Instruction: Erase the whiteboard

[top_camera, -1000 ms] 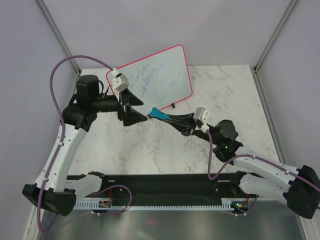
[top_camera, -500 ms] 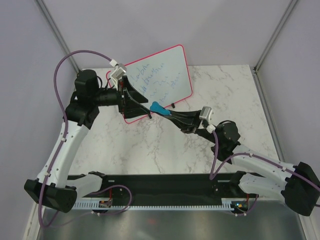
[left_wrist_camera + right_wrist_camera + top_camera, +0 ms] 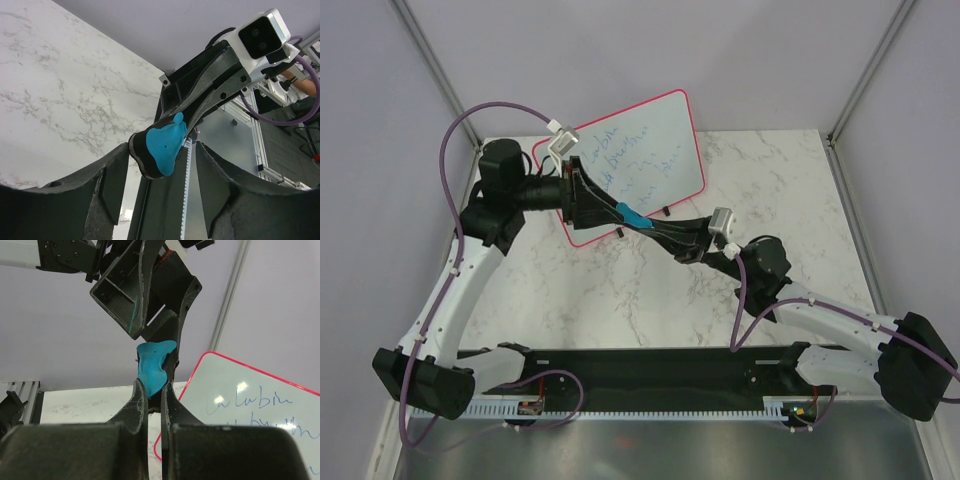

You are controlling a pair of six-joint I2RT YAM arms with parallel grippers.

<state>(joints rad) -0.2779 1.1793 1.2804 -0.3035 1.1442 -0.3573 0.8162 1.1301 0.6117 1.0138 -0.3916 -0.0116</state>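
Observation:
The whiteboard [image 3: 642, 158], white with a pink-red frame and blue handwriting, stands tilted at the back of the table; it also shows at the right of the right wrist view [image 3: 260, 410]. My right gripper [image 3: 646, 229] is shut on a blue and black eraser [image 3: 632, 217], held in the air in front of the board's lower left part. The eraser sticks out past the fingertips [image 3: 152, 367]. My left gripper [image 3: 612, 210] is open, its jaws either side of the eraser's tip [image 3: 162, 147] without touching it. The left gripper [image 3: 161, 172] holds nothing.
The marble table [image 3: 620, 290] lies below both arms. Grey walls enclose the back and sides. A black rail [image 3: 650, 385] runs along the near edge. Purple cables [image 3: 455, 130] loop above the left arm.
The left gripper has swung right and closed in on the eraser. The right gripper has lifted the eraser up and left, so its tip now sits between the open left jaws.

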